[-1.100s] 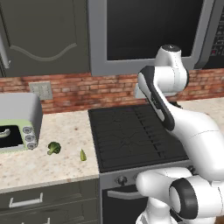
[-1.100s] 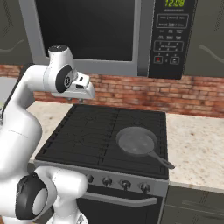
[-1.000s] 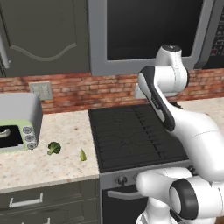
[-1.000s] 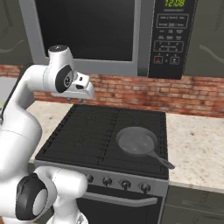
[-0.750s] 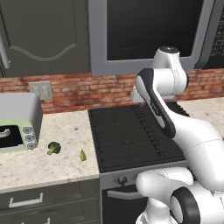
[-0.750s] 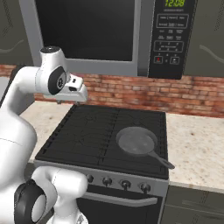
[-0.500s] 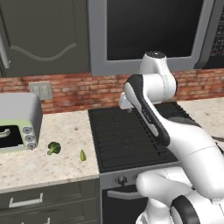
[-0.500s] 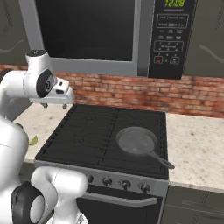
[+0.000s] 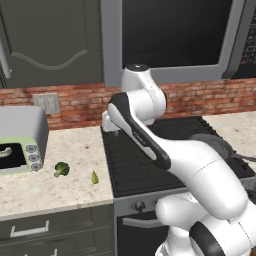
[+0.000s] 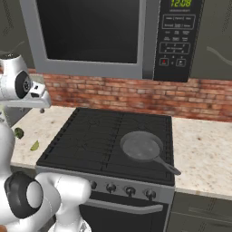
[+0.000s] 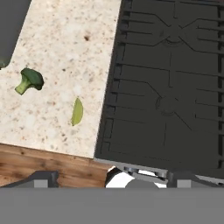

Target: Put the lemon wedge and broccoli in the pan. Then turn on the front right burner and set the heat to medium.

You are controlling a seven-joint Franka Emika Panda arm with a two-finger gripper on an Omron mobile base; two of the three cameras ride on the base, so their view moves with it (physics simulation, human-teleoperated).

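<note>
Gripper (image 11: 112, 175) jaws apart, holding nothing | lemon wedge (image 11: 77, 111) and broccoli (image 11: 29, 80) on counter (image 11: 65, 52) | pan (image 10: 141, 147) on front right burner (image 10: 149, 156)

glossy white rounded arm (image 9: 165, 150), dark joint rings, black seams
</note>
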